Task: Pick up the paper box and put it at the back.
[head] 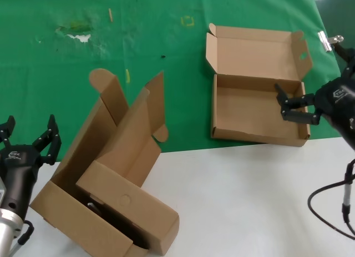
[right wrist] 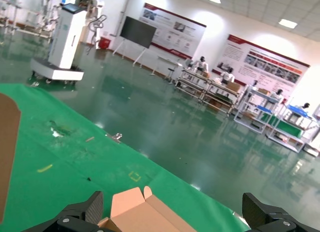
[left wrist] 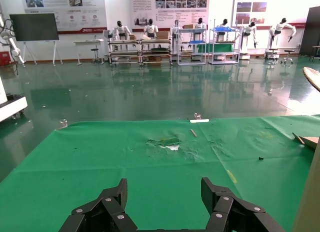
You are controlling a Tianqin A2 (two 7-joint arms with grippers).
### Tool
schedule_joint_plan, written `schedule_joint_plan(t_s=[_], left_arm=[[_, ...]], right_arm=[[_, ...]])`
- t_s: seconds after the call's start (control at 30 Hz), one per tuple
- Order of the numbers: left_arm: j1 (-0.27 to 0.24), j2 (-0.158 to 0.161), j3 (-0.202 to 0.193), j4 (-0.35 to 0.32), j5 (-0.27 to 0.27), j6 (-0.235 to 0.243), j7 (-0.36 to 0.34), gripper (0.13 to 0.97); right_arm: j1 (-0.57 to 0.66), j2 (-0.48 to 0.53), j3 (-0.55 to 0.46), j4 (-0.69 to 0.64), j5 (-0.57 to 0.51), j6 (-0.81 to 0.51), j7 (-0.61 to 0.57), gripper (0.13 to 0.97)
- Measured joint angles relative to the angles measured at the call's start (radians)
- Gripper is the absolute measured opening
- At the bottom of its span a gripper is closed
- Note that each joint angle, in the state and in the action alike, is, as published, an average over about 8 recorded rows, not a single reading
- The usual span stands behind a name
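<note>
Green cloth (head: 66,51) covers the far part of the table, white tabletop (head: 249,196) the near part. On the cloth's near edge sits the paper box (head: 252,110), lid open. Over its right side hangs the right gripper (head: 293,104), fingers spread, holding nothing. Left of it lies a bigger cardboard box (head: 111,185); beyond that waits the left gripper (head: 28,140), fingers open.

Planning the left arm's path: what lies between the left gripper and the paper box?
In the head view, the larger open cardboard box stands between the left gripper and the paper box.
</note>
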Motion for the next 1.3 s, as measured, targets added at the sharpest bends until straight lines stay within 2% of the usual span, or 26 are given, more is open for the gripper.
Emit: schedule_joint_plan(t_s=[0.2,0.53,0.8,0.93,1.2,1.3], left_arm=[[0.0,0.0,0.0,0.0,0.0,0.0,0.0,0.53],[0.0,0.0,0.0,0.0,0.0,0.0,0.0,0.564],[0.0,0.0,0.0,0.0,0.0,0.0,0.0,0.665],[0.0,0.0,0.0,0.0,0.0,0.0,0.0,0.665],[0.0,0.0,0.0,0.0,0.0,0.0,0.0,0.819],[0.0,0.0,0.0,0.0,0.0,0.0,0.0,0.845]], right_arm=[[-0.005,-0.032,-0.019,-0.025,0.044,0.046,-0.022,0.966],[-0.012,-0.086,-0.051,-0.066,0.116,0.123,-0.058,0.966],[-0.019,-0.129,-0.076,-0.098,0.174,0.185,-0.087,0.966],[-0.022,-0.151,-0.089,-0.115,0.204,0.215,-0.101,0.966],[-0.028,-0.194,-0.114,-0.148,0.262,0.277,-0.13,0.966],[-0.03,-0.207,-0.122,-0.158,0.28,0.296,-0.139,0.966]])
